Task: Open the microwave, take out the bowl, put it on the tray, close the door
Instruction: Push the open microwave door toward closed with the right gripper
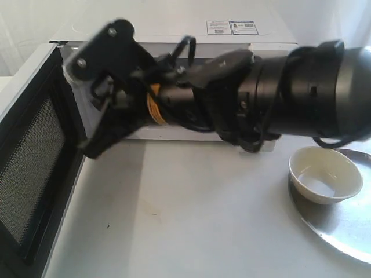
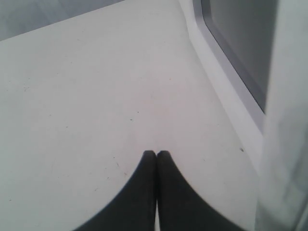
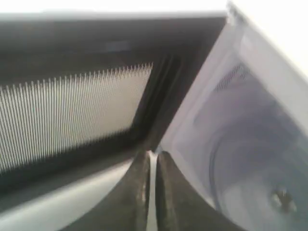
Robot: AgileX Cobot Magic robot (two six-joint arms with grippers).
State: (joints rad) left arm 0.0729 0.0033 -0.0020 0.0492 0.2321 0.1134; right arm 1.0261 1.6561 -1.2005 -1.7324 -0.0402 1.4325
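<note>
On the tray (image 1: pixel 342 231), at the right of the counter (image 1: pixel 191 214), the bowl (image 1: pixel 326 174) is seated upright. Microwave (image 1: pixel 174 26) door (image 1: pixel 35 168) is swung wide open; right claw (image 3: pixel 153 156) is pinched together on nothing, tips held at the hinge side. Left claw (image 2: pixel 156 155) is likewise closed and empty, over the counter.

End effector (image 3: pixel 152 156) pinched together; door (image 3: pixel 72 115) mesh beside microwave (image 3: pixel 250 154) cavity.
</note>
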